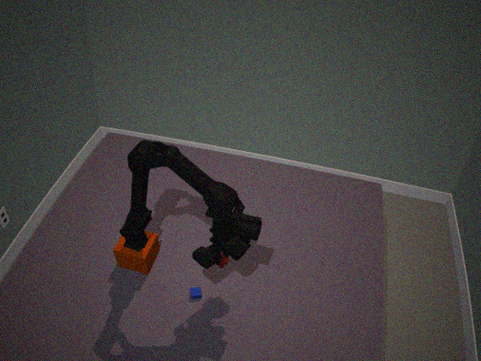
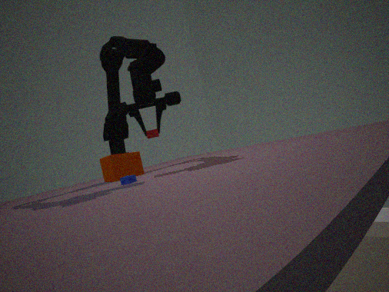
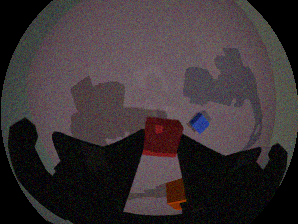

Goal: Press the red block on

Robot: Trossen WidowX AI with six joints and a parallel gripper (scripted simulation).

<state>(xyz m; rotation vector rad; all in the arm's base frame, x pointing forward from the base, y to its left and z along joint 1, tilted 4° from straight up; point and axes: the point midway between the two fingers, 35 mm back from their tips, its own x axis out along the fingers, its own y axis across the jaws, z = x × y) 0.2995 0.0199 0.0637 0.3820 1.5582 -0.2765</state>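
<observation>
With the small red rectangular block [image 1: 222, 260] [image 2: 152, 134] [image 3: 163, 137] pinched between its fingertips, the black two-fingered gripper [image 1: 221, 258] [image 2: 152, 133] [image 3: 163, 137] is closed on the piece and holds it up off the pinkish counter [image 1: 304, 266] [image 2: 215, 215] [image 3: 150, 45]. The pick looks done, and the carry towards the mate seems to be the step in hand; pressing and letting go are not yet done.

Taking the small blue rectangular block [image 1: 196, 293] [image 2: 128, 180] [image 3: 200, 123] as the landmark, the red block is higher than it and off to one side, the two well apart. The blue block itself lies on the counter, and nothing sits on top of it. Behind it in the exterior view stands the orange box-shaped base [image 1: 134, 258] [image 2: 123, 167] [image 3: 175, 191], from which the black jointed arm [image 1: 190, 177] [image 2: 113, 86] rises.

The next move calls for bringing the red block across until it is directly over the blue one. In the wrist view the blue block looks turned relative to the held piece, so some wrist rotation is probably needed before lowering; pressing while misaligned could shove the blue block aside instead of clicking home.
</observation>
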